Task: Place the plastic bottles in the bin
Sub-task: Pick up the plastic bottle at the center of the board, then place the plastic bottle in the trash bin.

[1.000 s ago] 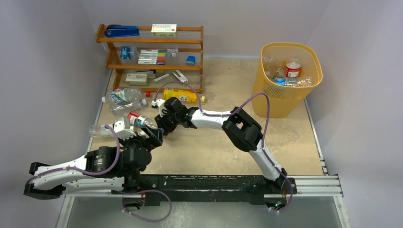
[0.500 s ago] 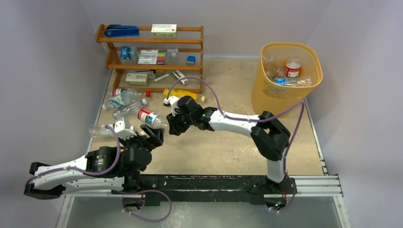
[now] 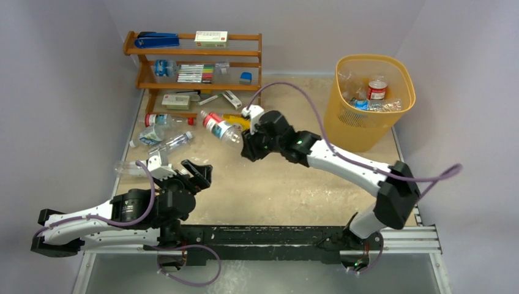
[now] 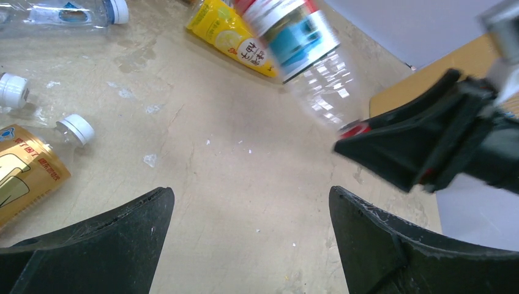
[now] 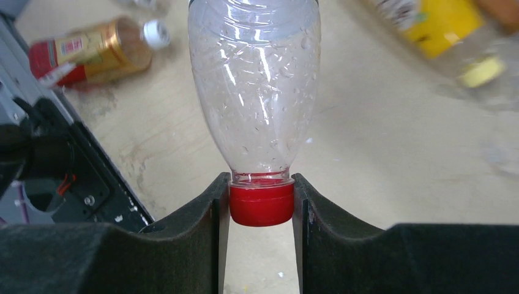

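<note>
My right gripper (image 3: 246,144) (image 5: 261,202) is shut on the red cap of a clear plastic bottle (image 3: 221,128) (image 5: 257,92) with a red, white and blue label. It holds the bottle in the air over the middle of the table, left of the yellow-orange bin (image 3: 367,131). The bin has several bottles (image 3: 376,89) inside. More bottles lie at the left: clear ones (image 3: 160,119) (image 3: 173,142) (image 3: 127,166), a yellow one (image 3: 237,120) (image 4: 235,40) and an amber one (image 4: 24,174). My left gripper (image 3: 197,172) (image 4: 251,202) stands open over bare table.
A brown wooden shelf rack (image 3: 196,61) with markers, boxes and a stapler stands at the back left. Walls close in on the left, back and right. The black rail (image 3: 275,236) runs along the near edge.
My right arm has swung right and toward the back, lifting the red-capped bottle away from the left gripper. The loose bottles at the left shifted a little. The left arm stayed put.
</note>
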Robot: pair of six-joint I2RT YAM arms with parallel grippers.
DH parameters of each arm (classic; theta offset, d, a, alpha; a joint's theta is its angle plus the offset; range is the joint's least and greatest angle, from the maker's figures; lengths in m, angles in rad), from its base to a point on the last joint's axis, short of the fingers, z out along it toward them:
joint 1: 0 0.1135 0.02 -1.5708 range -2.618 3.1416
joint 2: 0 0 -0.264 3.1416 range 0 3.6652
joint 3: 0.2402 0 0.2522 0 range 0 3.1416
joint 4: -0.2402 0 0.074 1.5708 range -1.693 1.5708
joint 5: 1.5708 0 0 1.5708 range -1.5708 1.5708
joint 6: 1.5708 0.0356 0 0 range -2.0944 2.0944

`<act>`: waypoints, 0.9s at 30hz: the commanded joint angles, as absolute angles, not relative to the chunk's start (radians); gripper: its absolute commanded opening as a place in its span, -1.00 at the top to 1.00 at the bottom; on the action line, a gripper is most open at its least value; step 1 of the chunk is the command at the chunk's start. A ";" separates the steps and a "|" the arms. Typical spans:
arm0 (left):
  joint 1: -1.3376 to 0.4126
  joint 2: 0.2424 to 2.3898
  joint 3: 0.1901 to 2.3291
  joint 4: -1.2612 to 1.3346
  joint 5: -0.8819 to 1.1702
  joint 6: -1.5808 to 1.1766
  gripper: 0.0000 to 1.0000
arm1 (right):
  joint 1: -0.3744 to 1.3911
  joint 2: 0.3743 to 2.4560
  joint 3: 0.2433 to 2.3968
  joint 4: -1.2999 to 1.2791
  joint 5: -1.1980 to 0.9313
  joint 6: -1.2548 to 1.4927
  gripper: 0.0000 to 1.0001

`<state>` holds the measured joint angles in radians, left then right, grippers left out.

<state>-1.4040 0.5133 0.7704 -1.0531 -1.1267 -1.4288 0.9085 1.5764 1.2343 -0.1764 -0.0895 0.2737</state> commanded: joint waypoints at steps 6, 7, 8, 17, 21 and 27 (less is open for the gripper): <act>-1.410 0.545 0.786 -1.000 -1.135 -1.397 -0.97 | 0.685 1.283 1.332 -0.314 -0.066 0.260 0.36; -1.410 0.549 0.790 -0.999 -1.137 -1.394 -0.97 | 0.661 1.269 1.356 -0.331 -0.074 0.254 0.35; -1.410 0.553 0.795 -0.995 -1.140 -1.389 -0.97 | 0.636 1.257 1.380 -0.352 -0.076 0.245 0.35; -1.410 0.638 0.883 -0.946 -1.172 -1.307 -0.97 | 0.346 1.235 1.548 -0.467 -0.148 0.211 0.34; -1.411 0.661 0.883 -0.925 -1.166 -1.295 -0.97 | 0.182 1.249 1.589 -0.470 -0.232 0.227 0.34; -1.410 0.655 0.855 -0.904 -1.150 -1.296 -0.97 | -0.026 1.284 1.609 -0.470 -0.322 0.241 0.34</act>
<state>-1.4040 0.6628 0.8528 -0.9398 -1.1362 -1.3209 0.0593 1.2770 1.5669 -0.4778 -0.2302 0.2352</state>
